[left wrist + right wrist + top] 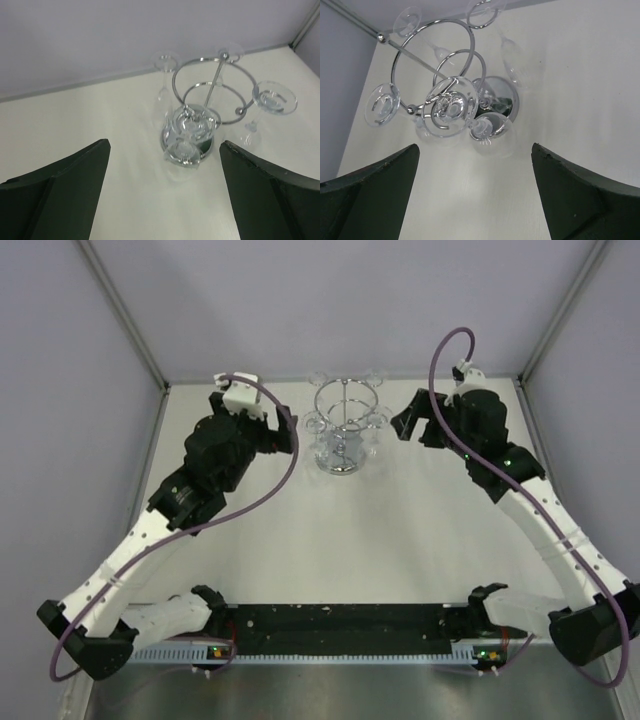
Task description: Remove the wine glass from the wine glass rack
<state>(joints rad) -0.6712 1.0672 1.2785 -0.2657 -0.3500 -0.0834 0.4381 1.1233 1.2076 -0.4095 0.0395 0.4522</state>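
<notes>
While the wine glass rack (343, 432) stands mid-table at the far side, the left gripper (285, 432) and right gripper (408, 426) flank it about equally near. Both gape wide and hold nothing. A wine glass (451, 106) hangs foot-up, stem vertical, facing the right one.

— What sort of place is this?
— A robotics lab test booth, I'd say. Plain lavender panels (330, 300) on metal struts (125, 315) box in a white table (350, 550). A cabled left arm (150, 535) and right arm (545, 510) are bolted along the frame's bottom edge.
</notes>
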